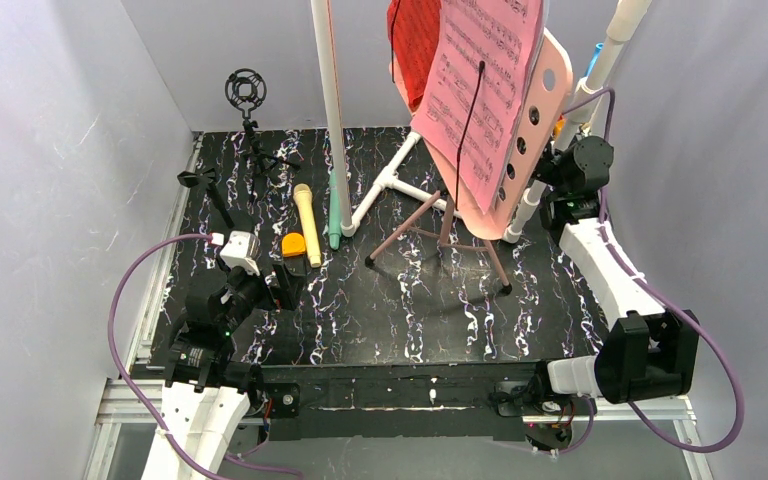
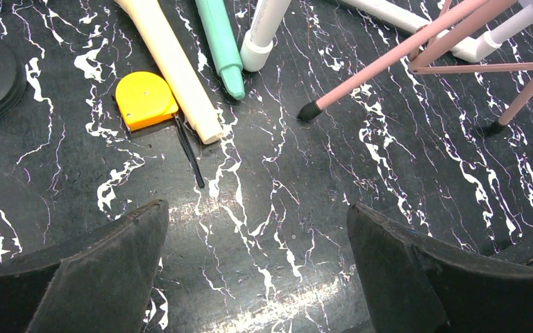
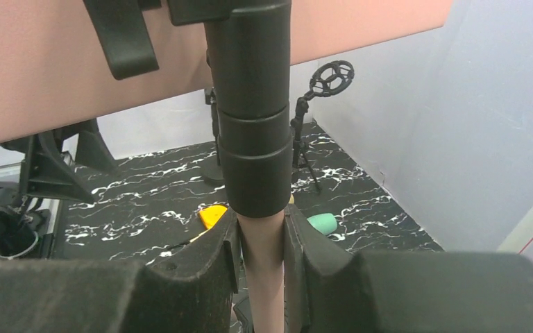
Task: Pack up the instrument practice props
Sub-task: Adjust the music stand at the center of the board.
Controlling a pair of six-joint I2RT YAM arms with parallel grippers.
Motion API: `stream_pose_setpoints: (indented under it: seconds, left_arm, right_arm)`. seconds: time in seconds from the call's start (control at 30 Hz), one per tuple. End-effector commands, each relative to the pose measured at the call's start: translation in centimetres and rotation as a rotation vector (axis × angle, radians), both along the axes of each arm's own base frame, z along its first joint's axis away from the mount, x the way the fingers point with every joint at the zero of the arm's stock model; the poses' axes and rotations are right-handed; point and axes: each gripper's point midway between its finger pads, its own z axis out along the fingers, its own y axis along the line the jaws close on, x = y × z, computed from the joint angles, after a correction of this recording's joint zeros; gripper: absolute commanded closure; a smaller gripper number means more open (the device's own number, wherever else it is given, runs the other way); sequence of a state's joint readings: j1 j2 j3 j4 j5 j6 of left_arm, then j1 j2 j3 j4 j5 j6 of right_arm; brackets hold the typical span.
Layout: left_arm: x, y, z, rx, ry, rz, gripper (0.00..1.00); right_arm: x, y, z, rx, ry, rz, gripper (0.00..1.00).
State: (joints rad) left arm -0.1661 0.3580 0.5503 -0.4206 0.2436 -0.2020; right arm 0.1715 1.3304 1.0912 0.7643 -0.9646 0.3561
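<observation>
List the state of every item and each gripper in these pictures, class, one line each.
Music stand, upright on its legs, pole clamped.
Sheet music, propped on the stand.
Red sheet music, up behind the pink sheet music.
Yellow microphone, lying flat on the table.
Green microphone, lying flat beside it.
Left gripper, open, empty.
Right gripper, shut on the stand's pole.

A lab test booth (bare-looking): plain grey walls (image 1: 60, 150) box in a black marbled table (image 1: 410, 320).
</observation>
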Motion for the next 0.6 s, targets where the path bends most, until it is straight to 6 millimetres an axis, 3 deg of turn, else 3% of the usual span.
stream_pose_setpoints:
  seconds: [0.0,0.2,0.57]
  left_arm:
    - [-0.1,0.1,0.2,0.01,-0.005,-0.004,0.0]
    - [-0.1,0.0,0.2,0.01,-0.004,-0.004,0.0]
    - [-0.1,0.0,0.2,0.008,-0.004,-0.006,0.0]
  right_arm:
    - [-3.0,-0.4,3.0,0.047,0.0,0.041,0.99]
    - [-4.3,-0.4,3.4,0.047,0.007,0.083,0.99]
    - [-5.7,-0.5,6.0,0.062,-0.075,0.111,0.99]
